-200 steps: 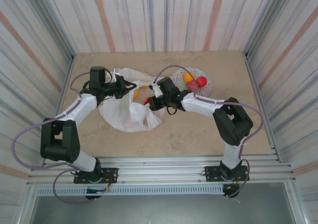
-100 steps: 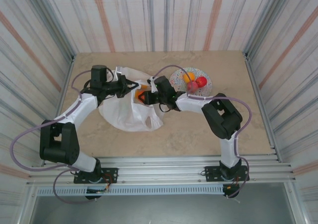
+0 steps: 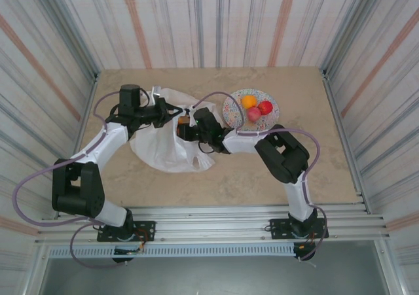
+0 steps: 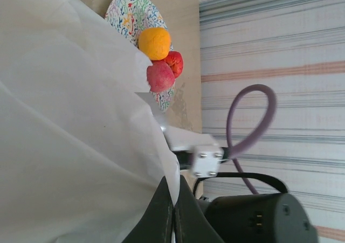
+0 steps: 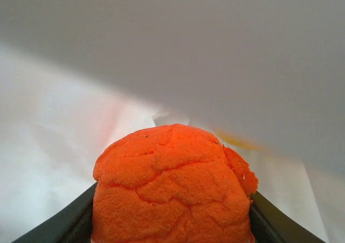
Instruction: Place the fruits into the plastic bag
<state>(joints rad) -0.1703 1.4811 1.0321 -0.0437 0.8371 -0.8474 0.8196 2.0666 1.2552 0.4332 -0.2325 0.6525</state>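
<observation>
Layout, read from the plastic bag (image 3: 163, 152) as I see it remotely. The bag lies on the counter (image 3: 275, 171), left of centre. Just right of the bag and slightly behind it sits the plate (image 3: 232, 112), carrying three fruits (image 3: 255, 109). Inside the bag's mouth, a single fruit (image 5: 170, 189) sits between the right jaws. The left jaws meet the bag's rear-left edge.

My left arm (image 3: 108, 141) and right arm (image 3: 258, 137) alternate white shells with chunky black joints, each trailing a looping mauve cable (image 4: 253, 119). Black base plates (image 3: 131, 231) carry bolts. My left gripper (image 4: 172, 186) has slim, dark grey fingers (image 4: 159, 216).
</observation>
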